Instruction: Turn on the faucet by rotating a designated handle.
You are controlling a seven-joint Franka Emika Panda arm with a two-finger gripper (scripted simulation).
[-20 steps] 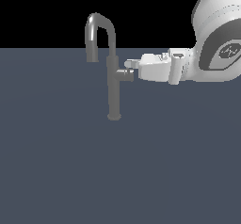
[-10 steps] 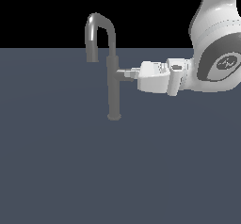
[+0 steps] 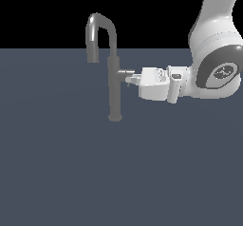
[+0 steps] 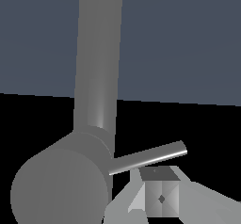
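Jaws (image 3: 129, 80) sit beside the faucet's (image 3: 114, 85) handle (image 4: 148, 156).

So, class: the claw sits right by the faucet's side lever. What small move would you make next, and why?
Probably a short push downward against the handle to keep swinging it. In the wrist view one fingertip lies just beside the thin lever, and the claw is level with the faucet's side stub. Contact itself is unclear.

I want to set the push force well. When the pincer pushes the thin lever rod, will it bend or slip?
The handle looks like smooth rigid metal, so it probably will not bend. It is round and glossy, so the pincer may slide along it. The faucet is slim on a small base, but probably fixed.
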